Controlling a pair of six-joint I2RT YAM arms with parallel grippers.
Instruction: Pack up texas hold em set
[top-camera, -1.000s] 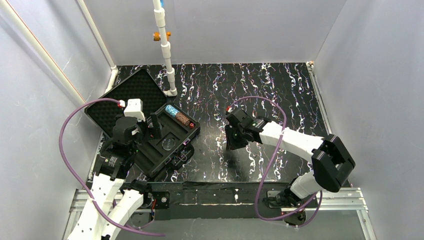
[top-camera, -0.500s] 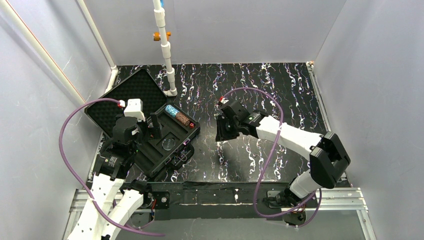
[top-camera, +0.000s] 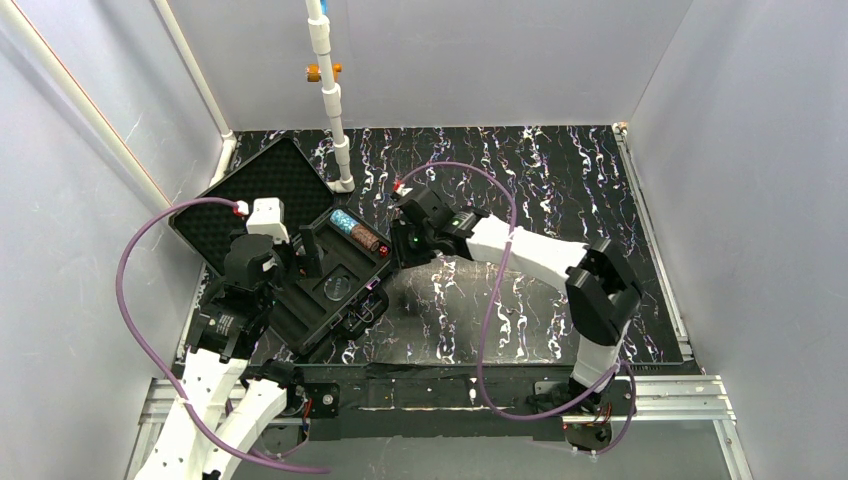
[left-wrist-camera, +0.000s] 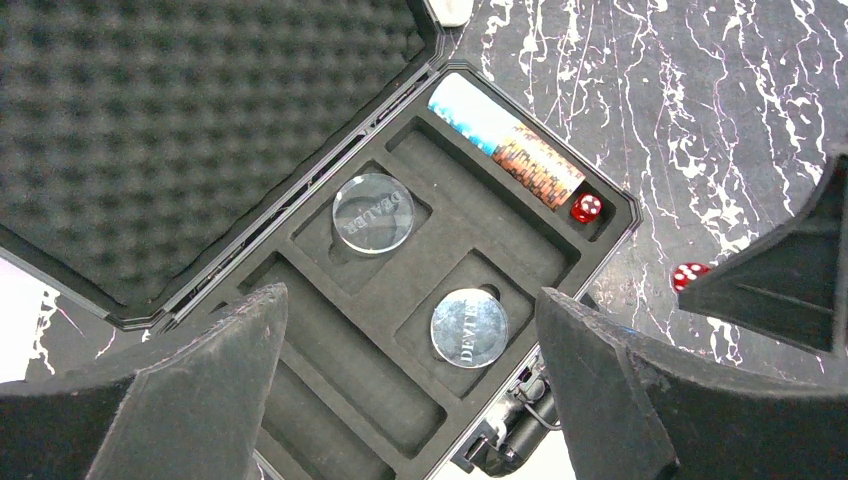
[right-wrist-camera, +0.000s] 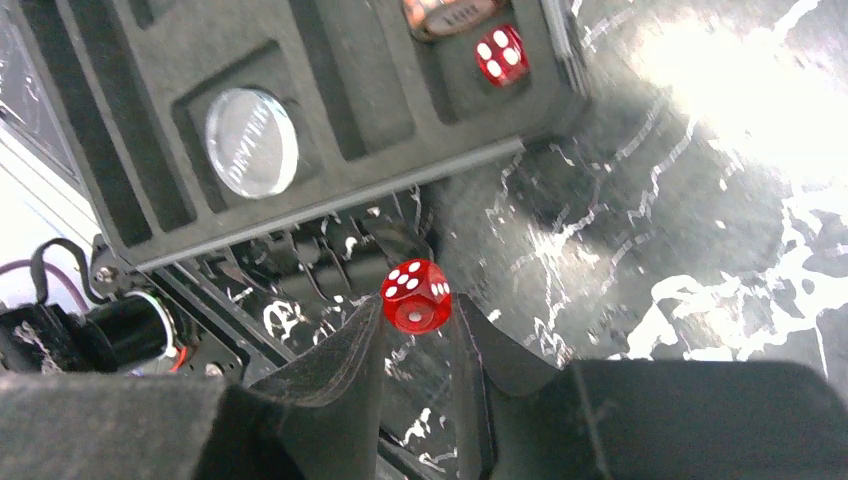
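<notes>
The black case (top-camera: 372, 281) lies open at the left, its foam-lined lid (top-camera: 255, 190) flat behind it. In its foam tray are a blue-white chip stack (left-wrist-camera: 465, 110), a brown chip stack (left-wrist-camera: 538, 168), one red die (left-wrist-camera: 586, 208) and two clear discs (left-wrist-camera: 373, 213) (left-wrist-camera: 469, 327). My right gripper (right-wrist-camera: 418, 315) is shut on a second red die (right-wrist-camera: 415, 296), held just outside the case's right edge (right-wrist-camera: 330, 205), over the latches. Over the tray my left gripper (left-wrist-camera: 410, 300) hangs open, with nothing between its fingers.
A white pipe (top-camera: 330, 90) stands at the back, close to the lid's far corner. Grey walls close in the black marbled table (top-camera: 520, 170) on three sides. Purple cables loop above both arms.
My right arm has swung left across the table with the die, from mid-table to the case's right edge. The left arm and the case's contents have not moved.
</notes>
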